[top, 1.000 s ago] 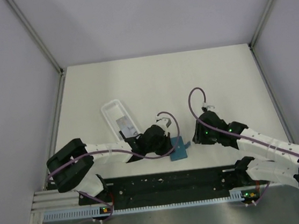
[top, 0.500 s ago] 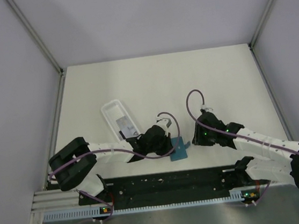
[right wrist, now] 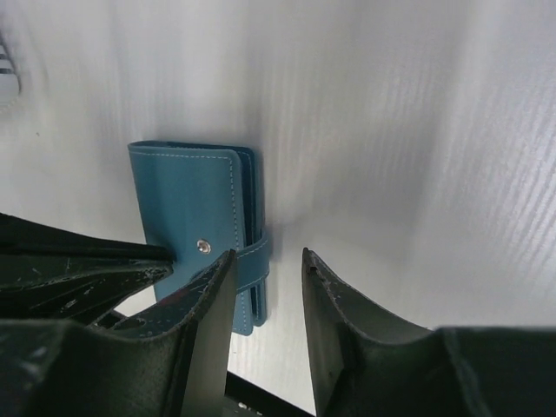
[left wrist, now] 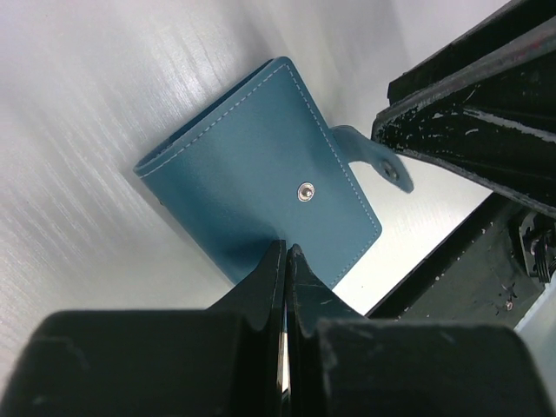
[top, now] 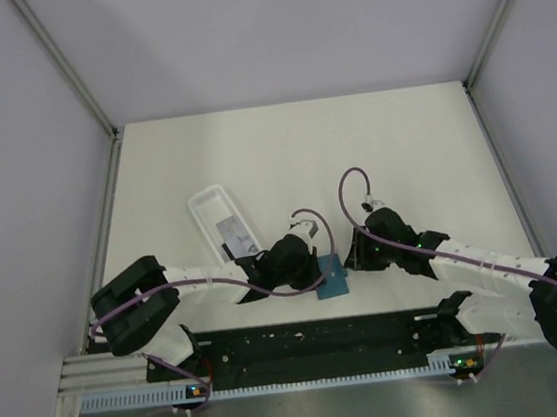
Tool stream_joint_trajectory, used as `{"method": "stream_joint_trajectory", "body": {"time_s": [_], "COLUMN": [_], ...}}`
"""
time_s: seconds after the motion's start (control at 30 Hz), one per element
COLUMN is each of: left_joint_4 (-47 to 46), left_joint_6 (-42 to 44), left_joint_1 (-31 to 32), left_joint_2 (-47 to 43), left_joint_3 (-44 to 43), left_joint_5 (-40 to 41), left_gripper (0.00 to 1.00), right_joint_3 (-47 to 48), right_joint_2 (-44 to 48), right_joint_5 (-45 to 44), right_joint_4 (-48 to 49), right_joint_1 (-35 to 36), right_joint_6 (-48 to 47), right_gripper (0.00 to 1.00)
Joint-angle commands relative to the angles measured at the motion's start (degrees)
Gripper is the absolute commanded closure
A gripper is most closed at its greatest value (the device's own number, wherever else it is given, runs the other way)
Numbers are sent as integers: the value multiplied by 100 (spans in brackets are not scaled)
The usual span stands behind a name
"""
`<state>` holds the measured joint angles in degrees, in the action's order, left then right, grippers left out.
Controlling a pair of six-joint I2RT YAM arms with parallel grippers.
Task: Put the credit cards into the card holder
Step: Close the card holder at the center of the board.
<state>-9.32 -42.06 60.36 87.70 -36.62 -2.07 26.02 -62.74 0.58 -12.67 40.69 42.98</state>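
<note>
Top external view first: white table [top: 352,150], and both arms reach in to the teal card holder [top: 334,281], which lies flat on it close to the near edge. The left arm [top: 197,286] comes at the holder from the left, the right arm [top: 477,268] from the right. A long white tray [top: 203,205] sits up-left of the holder, well apart, with the cards [top: 233,232] lying inside it.

On the wrist cams, the left gripper [left wrist: 285,252] has its fingers pressed together, with the tips down on the holder's cover by the edge. Can't tell if anything's pinched. The right gripper [right wrist: 268,253] is spread, hovering over the holder's right edge, which shows in the gap. The holder's tab [left wrist: 369,155] is unsnapped and sticks out the side by the right gripper, and the snap stud [left wrist: 304,192] sits exposed mid-cover.
</note>
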Motion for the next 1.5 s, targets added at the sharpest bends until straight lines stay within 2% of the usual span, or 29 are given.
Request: {"method": "stream_joint_trajectory", "body": {"time_s": [0.0,0.23,0.43,0.67,0.97,1.13,1.47], "left_joint_4": [281,299,308,299,299,299,308], "left_joint_6": [-74,-74,-83,-91,-91,-92,-100], "left_joint_1": [-6,2,-6,-6,-6,-6,2], "left_joint_2": [-95,-43,-16,-7,19,10,19], "left_joint_3": [24,-47,-29,-29,-38,-47,-38], "left_joint_5": [540,549,549,558,541,541,532], "left_gripper": [100,100,100,100,100,100,100], "right_joint_3": [-44,-211,-247,-203,-45,-97,-387], "right_joint_2": [-115,-396,-590,-415,148,218,298], "right_joint_5": [495,1216,1392,1375,1190,1252,1339], "right_joint_4": [668,1414,1644,1513,757,660,1169], "right_joint_1": [-52,-52,-52,-52,-52,-52,-52], "right_joint_6": [-176,-141,-97,-88,-229,-229,43], "right_gripper": [64,67,71,72,74,76,82]}}
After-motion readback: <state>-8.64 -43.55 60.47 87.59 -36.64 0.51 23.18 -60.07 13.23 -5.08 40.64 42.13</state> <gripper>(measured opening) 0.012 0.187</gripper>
